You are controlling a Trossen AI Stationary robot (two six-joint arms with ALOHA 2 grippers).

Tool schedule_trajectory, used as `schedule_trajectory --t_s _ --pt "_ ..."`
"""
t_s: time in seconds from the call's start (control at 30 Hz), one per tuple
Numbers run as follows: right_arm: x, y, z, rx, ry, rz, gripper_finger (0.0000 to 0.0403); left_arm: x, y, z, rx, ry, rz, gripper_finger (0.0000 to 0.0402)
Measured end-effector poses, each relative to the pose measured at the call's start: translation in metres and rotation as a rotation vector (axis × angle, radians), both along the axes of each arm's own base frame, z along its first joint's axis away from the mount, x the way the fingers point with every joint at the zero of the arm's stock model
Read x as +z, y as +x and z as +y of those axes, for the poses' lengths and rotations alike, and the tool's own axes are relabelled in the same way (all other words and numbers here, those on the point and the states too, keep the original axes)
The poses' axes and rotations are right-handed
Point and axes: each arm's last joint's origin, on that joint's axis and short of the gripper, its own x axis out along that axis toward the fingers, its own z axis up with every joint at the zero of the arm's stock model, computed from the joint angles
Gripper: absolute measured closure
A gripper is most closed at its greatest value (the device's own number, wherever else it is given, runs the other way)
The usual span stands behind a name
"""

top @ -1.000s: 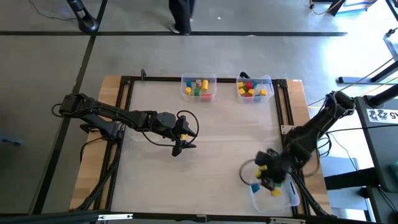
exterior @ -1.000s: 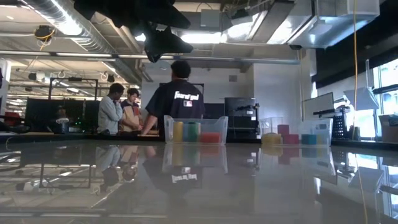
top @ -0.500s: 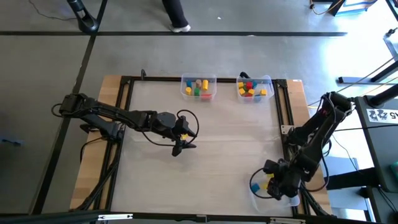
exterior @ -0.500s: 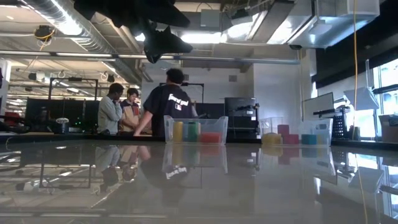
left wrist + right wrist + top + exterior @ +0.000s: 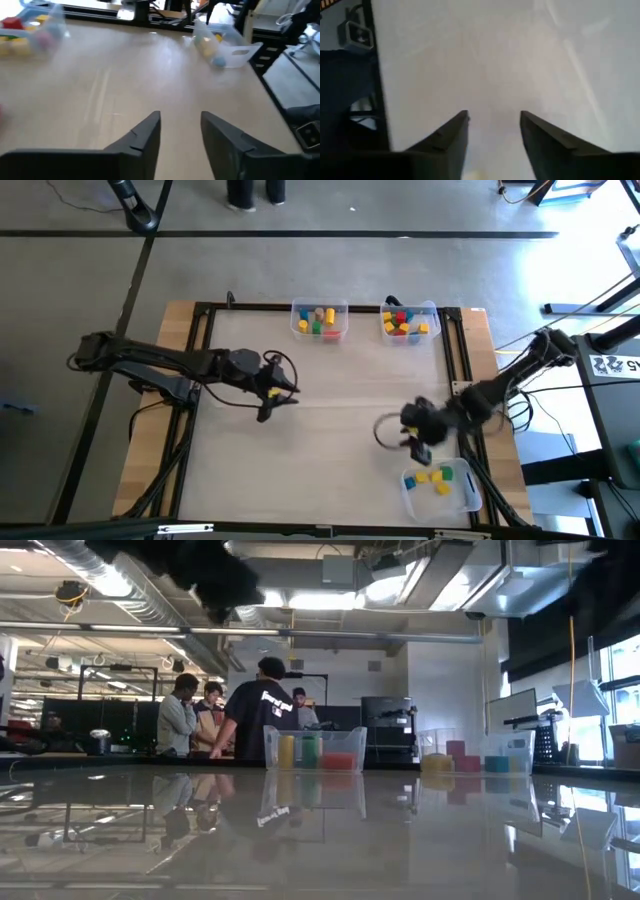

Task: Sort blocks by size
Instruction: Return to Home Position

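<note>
You have the small solid-coloured blocks [image 5: 432, 477] sorted into three clear rectangular plastic bins [image 5: 472, 496]: two at the far edge of the pale wooden tabletop [image 5: 330, 420], one at its near right corner. The left jaws and the right jaws are both parted and empty above bare wood. Draw each arm home high, and swing the right one wide of the near bin

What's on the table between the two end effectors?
Nothing. In the high view, the table between the left end effector and the right end effector is bare wood.
</note>
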Motion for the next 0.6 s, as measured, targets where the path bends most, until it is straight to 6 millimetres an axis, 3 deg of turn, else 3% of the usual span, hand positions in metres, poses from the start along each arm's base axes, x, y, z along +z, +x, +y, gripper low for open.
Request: schedule_trajectory --t_s 0.2,0.37,0.6 --pt "0.007 0.023 -0.046 0.083 -0.137 -0.099 0.0325 -0.01 -0.033 0.016 0.045 0.051 -0.064 0.032" --pt "0.019 0.029 -0.079 0.084 -0.247 -0.219 0.0391 -0.018 -0.057 0.025 0.075 0.104 -0.12 0.0344" --pt "0.028 0.012 -0.109 0.093 -0.254 -0.386 0.0385 -0.032 -0.085 0.028 0.106 0.126 -0.176 0.0365"
